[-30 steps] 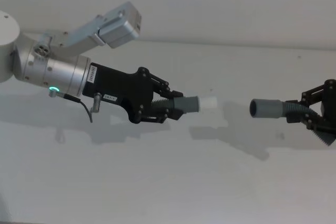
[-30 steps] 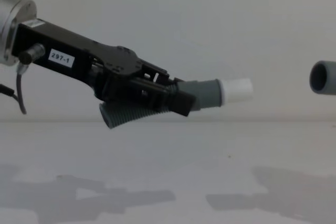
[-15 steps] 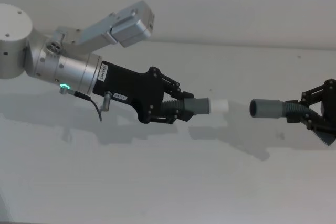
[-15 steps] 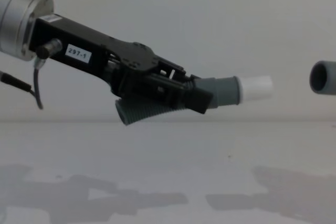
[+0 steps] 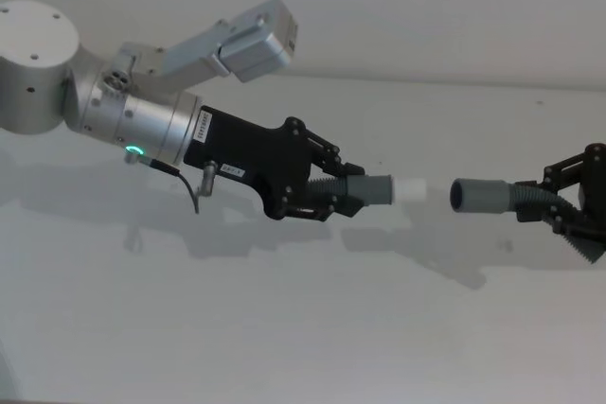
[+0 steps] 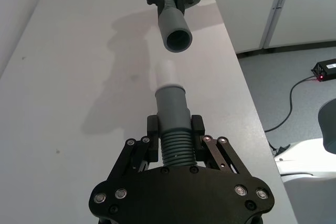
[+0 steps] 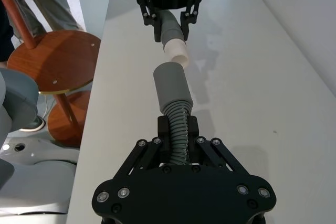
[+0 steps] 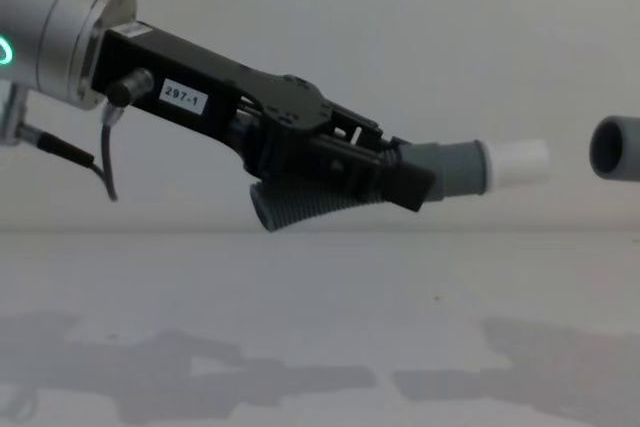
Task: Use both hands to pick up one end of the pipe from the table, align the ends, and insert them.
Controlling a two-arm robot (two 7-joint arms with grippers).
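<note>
Above the bench (image 5: 303, 328), the left tool (image 5: 333, 198) clamps the white-tipped pipe piece (image 5: 383, 189). The right tool (image 5: 561, 203) grips the open-mouthed pipe piece (image 5: 483, 197). The two ends face each other, just apart.

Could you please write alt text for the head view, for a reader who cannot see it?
Above a white table, the left end effector holds a grey pipe piece whose white tip points across a small gap at the open mouth of a second grey pipe piece. The right end effector holds that piece at the view's right edge.
</note>
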